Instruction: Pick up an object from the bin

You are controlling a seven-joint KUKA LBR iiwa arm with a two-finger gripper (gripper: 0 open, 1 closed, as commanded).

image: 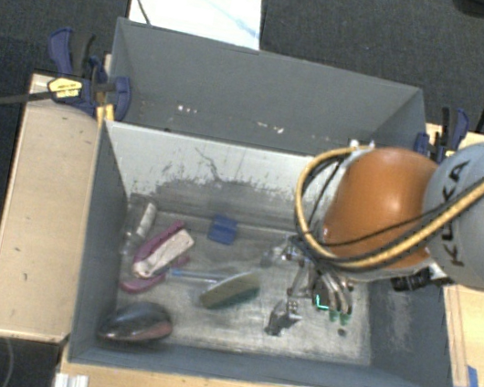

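The gripper (283, 319) is seen low over the floor of the bin (257, 158), right of the middle and nearer the near wall than the far one, hung beneath the arm's orange cover (379, 207). Whether it is open or closed cannot be told, since the tips are crowded by the wrist hardware above them; nothing can be made out in its grasp, and bare floor lies below it.

The thing nearest to it is an olive-green oblong piece (229, 291), lying flat just beside the gripper, on the side toward the bin's left wall, with a strip of floor between them. Its long axis runs aslant, from the near-left to the far-right, so that its far-right end is the end closest to the gripper. A pick of this piece is judged to call for a short shift toward the left wall and a closing across the narrow width, at right angles to that slant (a grip along the length would likely slip off the ends).

Further off, a small blue block (223, 228) sits toward the far wall, a pink and white thing (160, 251) lies by the left wall, and a dark oval thing (136, 323) rests in the near-left corner.
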